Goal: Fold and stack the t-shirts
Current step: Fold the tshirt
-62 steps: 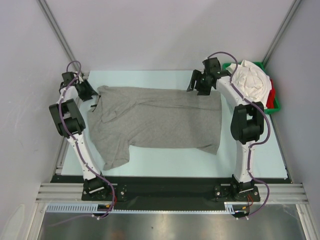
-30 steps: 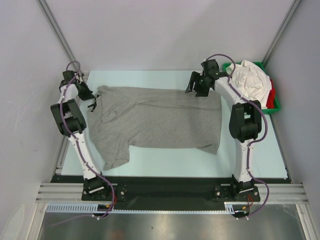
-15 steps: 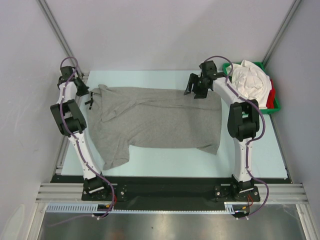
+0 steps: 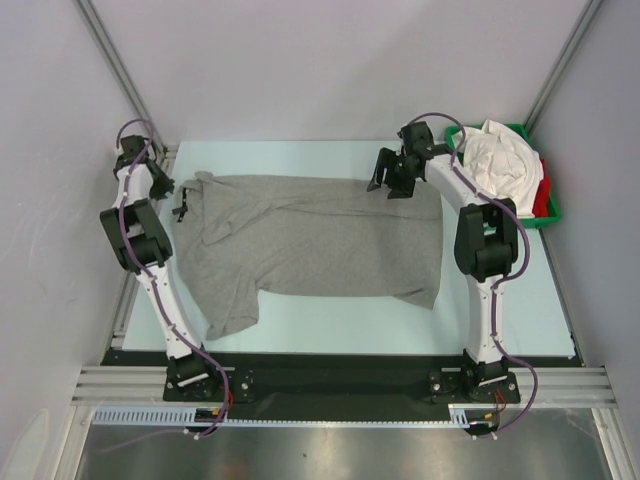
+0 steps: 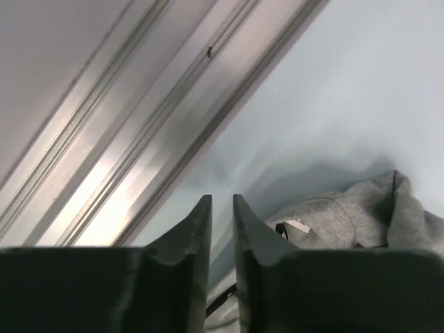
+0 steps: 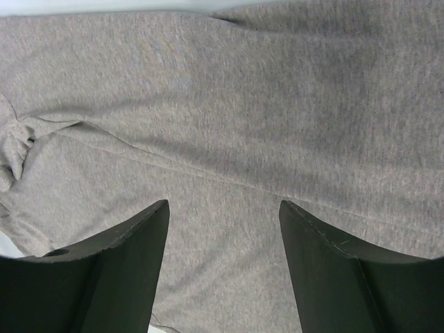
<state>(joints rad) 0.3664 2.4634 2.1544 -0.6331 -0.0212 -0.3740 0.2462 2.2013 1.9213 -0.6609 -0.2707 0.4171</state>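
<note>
A heather grey t-shirt (image 4: 320,240) lies spread flat across the table, neck to the left. Its collar with a dark label (image 5: 347,208) shows just right of my left gripper (image 5: 221,199). That gripper's jaws stand a narrow gap apart with nothing between the tips. In the top view the left gripper (image 4: 165,188) sits at the shirt's far left corner. My right gripper (image 4: 388,186) hovers open over the shirt's far edge, grey cloth (image 6: 243,104) filling its view between wide fingers (image 6: 223,203). White t-shirts (image 4: 500,160) and a red one (image 4: 547,198) are heaped at the back right.
A green tray (image 4: 548,222) holds the heap of shirts at the back right corner. An aluminium rail (image 5: 139,139) runs along the table's left edge close to my left gripper. Grey walls enclose the table (image 4: 330,320) on three sides.
My left arm has drawn back toward the far left corner, tugging the collar that way, and its jaws have narrowed. The right gripper has drifted a little left.
</note>
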